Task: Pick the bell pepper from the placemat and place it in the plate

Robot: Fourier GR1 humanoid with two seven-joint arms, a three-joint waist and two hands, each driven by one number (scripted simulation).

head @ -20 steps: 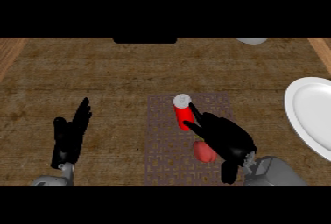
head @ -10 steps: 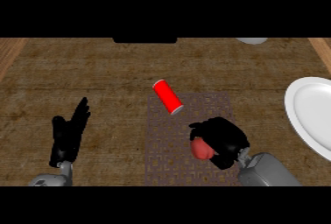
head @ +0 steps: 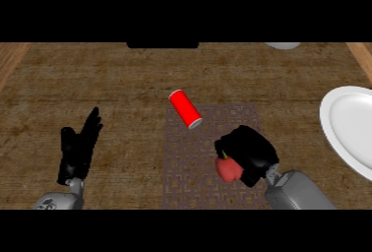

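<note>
Change: the can (head: 185, 108), upright on the mat (head: 190, 167) a second ago, now lies on its side across the mat's far-left corner, partly on the table (head: 109, 78), rolled slightly further left than half a second ago.
Right hand: the right hand (head: 248, 151) has pulled back from the can toward the near part of the mat and now has its fingers curled round the pepper (head: 230, 169).
Pepper: red, at the hand's near-left side, only part of it hidden by the fingers; over the mat's near-right part. Whether it is lifted off the mat cannot be told.
Left hand: the left hand (head: 78, 147) rests on the table at the view's left, fingers straight and apart, holding nothing, in the same place as before.
Plate: the plate (head: 352, 128), white, sits at the right edge, well apart from the pepper, with nothing seen on it.
Meaning for task: judged, the grasp is made and the carry to the plate remains; the fallen can lies away from that path and should not obstruct it.
Risk: judged, the pepper sits at the edge of the hand, so it may slip in transit.
Writing: none legible; the can shows plain red with a pale end, no label or brand visible.
Far edge: a dark object and a pale round one show only partly; not identifiable.
</note>
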